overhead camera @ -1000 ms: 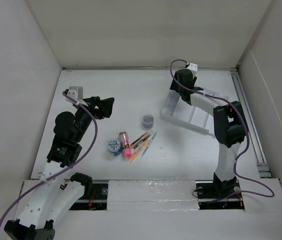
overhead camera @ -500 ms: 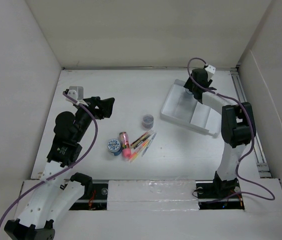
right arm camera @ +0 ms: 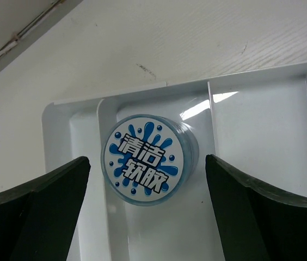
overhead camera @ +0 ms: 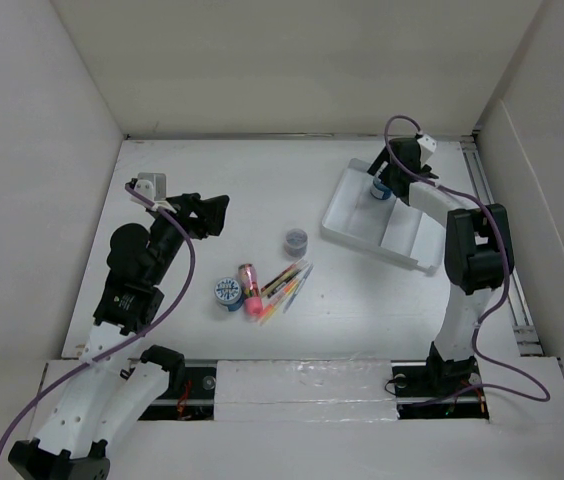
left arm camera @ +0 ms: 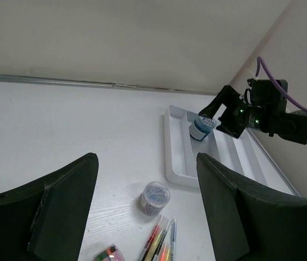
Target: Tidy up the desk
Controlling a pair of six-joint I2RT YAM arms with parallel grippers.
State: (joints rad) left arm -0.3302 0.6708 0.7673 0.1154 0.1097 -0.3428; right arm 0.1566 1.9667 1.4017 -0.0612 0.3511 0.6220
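The desk (overhead camera: 212, 170) is a wide white tabletop. A white tray (overhead camera: 402, 232) with ridged compartments lies at its back right. A blue jar (overhead camera: 379, 190) with a white splash-label lid stands in the tray's second compartment from the left; it also shows in the right wrist view (right arm camera: 145, 159) and the left wrist view (left arm camera: 201, 128). My right gripper (overhead camera: 388, 180) is open around the jar, and neither finger touches it (right arm camera: 147, 163). My left gripper (overhead camera: 212, 213) is open and empty at the left, above the desk (left arm camera: 145, 163).
Mid-desk lie a clear jar of paper clips (overhead camera: 296, 241) (left arm camera: 155, 197), a bundle of coloured pens (overhead camera: 287, 284) (left arm camera: 163, 243), a pink case (overhead camera: 250, 282) and a round blue tin (overhead camera: 227, 293). White walls enclose the desk on three sides.
My right gripper has moved right along the tray's far end and opened wider around the blue jar in the compartment. The left arm has not moved.
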